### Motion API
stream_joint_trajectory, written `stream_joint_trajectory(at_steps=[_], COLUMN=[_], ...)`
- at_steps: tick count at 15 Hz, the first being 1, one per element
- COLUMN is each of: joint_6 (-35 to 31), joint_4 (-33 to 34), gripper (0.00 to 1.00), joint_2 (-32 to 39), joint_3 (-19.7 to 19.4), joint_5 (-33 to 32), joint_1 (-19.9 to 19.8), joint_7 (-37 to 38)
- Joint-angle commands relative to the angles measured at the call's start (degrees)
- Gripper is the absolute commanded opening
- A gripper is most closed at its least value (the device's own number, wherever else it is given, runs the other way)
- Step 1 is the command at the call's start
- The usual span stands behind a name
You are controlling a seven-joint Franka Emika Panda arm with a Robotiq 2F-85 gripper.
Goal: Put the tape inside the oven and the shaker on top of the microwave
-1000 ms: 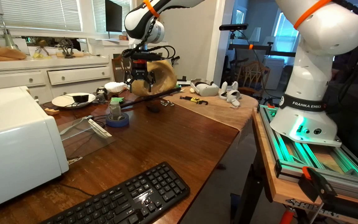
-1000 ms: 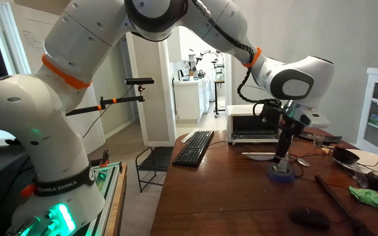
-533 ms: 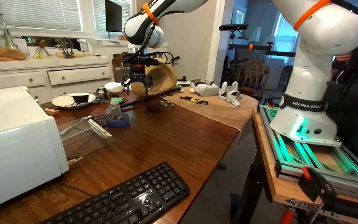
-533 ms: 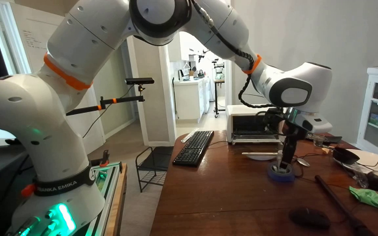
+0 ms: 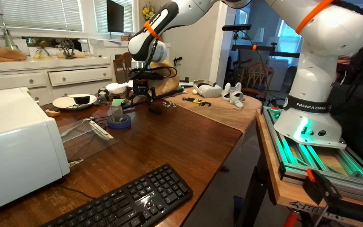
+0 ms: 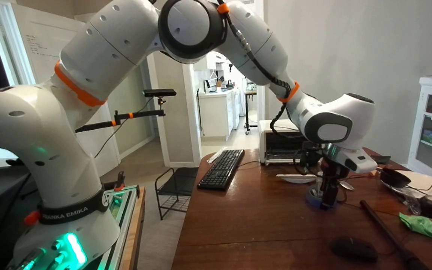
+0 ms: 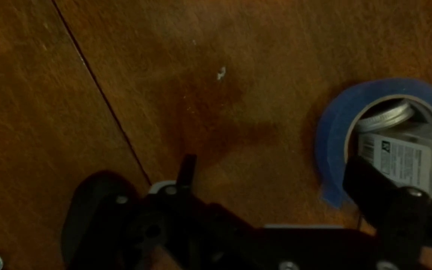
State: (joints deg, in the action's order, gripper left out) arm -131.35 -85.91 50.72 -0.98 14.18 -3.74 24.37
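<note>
Near the blue painter's tape [image 5: 119, 124], with a clear shaker [image 5: 116, 111] standing inside, the gripper [image 7: 271, 161] has its jaws wide apart.

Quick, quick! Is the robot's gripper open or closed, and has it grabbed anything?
Gripper: open, holding nothing; neither the blue tape nor the shaker is between its fingers.

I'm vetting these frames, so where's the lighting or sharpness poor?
Wrist view: dim, the gripper nearly black, small print on the shaker illegibly soft, shadow on the wooden table; in an exterior view, glare on the keyboard; in an exterior view, the kitchen partly overexposed.
</note>
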Motion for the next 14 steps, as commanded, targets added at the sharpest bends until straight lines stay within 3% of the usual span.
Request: stream_joint_trajectory(at_steps=[1, 5, 6, 14], joint_6=[-0.9, -6.0, -3.4, -7.9], joint_4=[3.2, 5.5, 3.5, 5.5], gripper=[1.0, 1.0, 1.0, 1.0], joint_2=[3.8, 6.4, 4.4, 6.8], joint_3=[1.3, 1.1, 0.9, 3.2], joint_5=[1.5, 1.7, 0.9, 2.6], joint_1=[-0.5, 1.1, 0.7, -0.7], joint_7=[-4.6, -2.8, -3.9, -7.0])
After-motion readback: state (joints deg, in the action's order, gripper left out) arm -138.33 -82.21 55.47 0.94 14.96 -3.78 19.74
